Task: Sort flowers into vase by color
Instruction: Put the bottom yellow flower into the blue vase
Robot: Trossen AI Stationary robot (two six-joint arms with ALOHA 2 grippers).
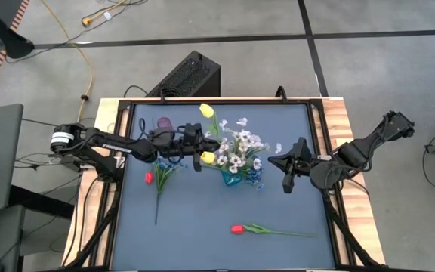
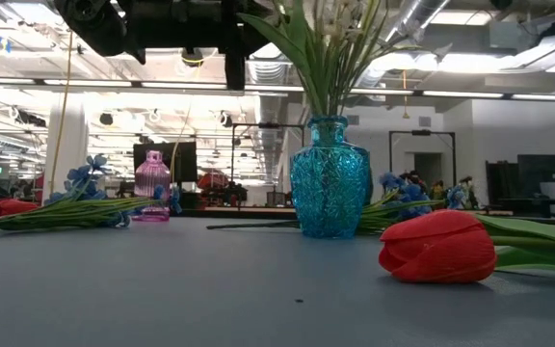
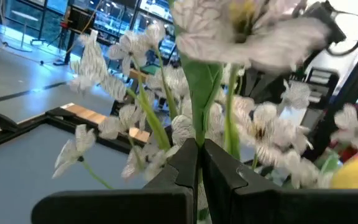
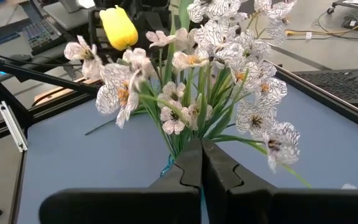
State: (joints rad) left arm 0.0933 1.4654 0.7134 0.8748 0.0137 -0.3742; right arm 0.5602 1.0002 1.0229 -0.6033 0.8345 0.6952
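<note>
Blue vase (image 1: 231, 178) w/ white flowers (image 1: 242, 147); no readable labels.

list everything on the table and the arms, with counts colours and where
blue vase: 1, teal glass, mat centre, holding white sprigs
pink vase: 1, pink glass, far left of the mat
yellow tulips: 2, one held up in the left pincer, one left of the blue vase
red tulips: 2, one lying near the front, one lying left
blue sprigs: some lying left, some behind the blue vase
left pincer: 1, dark, shut, among the white sprigs
right pincer: 1, dark, shut, right of the blue vase
</note>
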